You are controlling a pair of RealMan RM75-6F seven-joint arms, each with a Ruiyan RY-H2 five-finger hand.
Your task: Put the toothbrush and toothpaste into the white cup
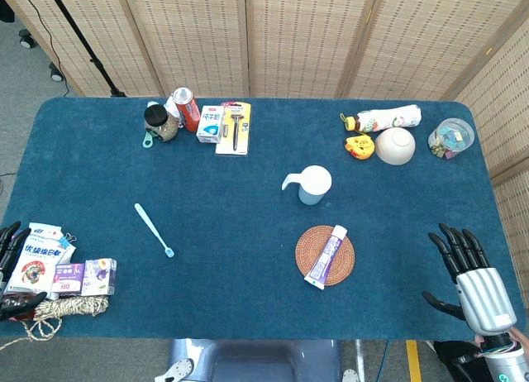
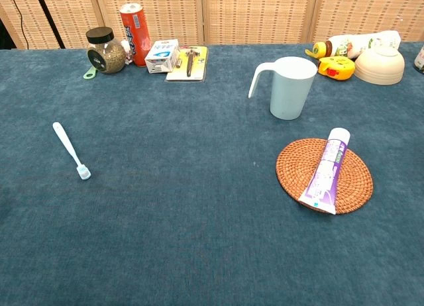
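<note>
The white cup stands upright mid-table, mouth clear to receive. The toothpaste lies across a woven coaster toward the near edge; the toothbrush lies flat left. The right hand waits spread and empty at the right corner; the left hand, at the left edge, is open too.

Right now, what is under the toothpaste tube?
The toothpaste tube lies flat across a round woven coaster, which rests on the blue table. The strip of coaster beneath the tube is covered, so anything there cannot be seen.
</note>
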